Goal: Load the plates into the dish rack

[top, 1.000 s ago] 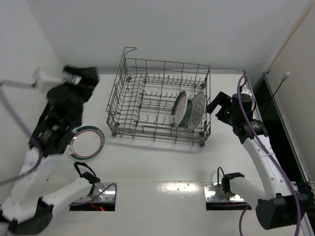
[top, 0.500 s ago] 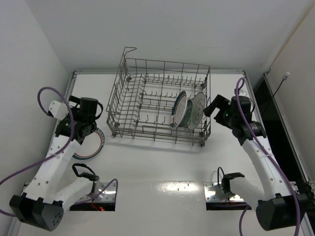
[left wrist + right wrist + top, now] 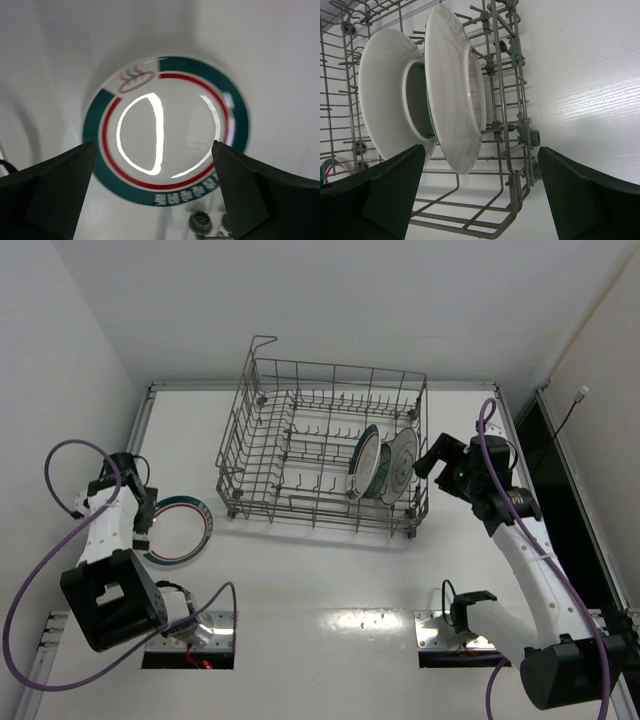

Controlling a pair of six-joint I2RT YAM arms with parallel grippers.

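The dish rack (image 3: 325, 445) sits on the far middle of the table (image 3: 330, 580). It is a big grey wire basket with rows of upright tines. Three plates stand on edge in its right end, packed closely side by side. The rightmost is a patterned white plate (image 3: 403, 464). Just left of it is a smaller teal plate (image 3: 383, 473), and left of that a rim-banded plate (image 3: 361, 462). In the right wrist view the patterned white plate (image 3: 451, 85) is nearest, showing its underside. Only a sliver of the teal plate (image 3: 429, 119) shows behind it, and the rim-banded plate (image 3: 382, 95) is beyond.

The fourth plate (image 3: 180, 530) lies flat on the table to the left of the rack, a little nearer than it and close beside it. It is white with a teal band and a red ring around the rim.

The left gripper (image 3: 146, 518) hangs over the left edge of that fourth plate (image 3: 165, 130) and points down at it. In the left wrist view the left gripper (image 3: 154, 145) has its fingers spread wide and holds nothing. It does not touch the plate.

The right gripper (image 3: 432, 458) hovers just off the rack's right side, level with the standing plates. The right gripper (image 3: 481, 149) also has its fingers spread wide, with nothing between them.
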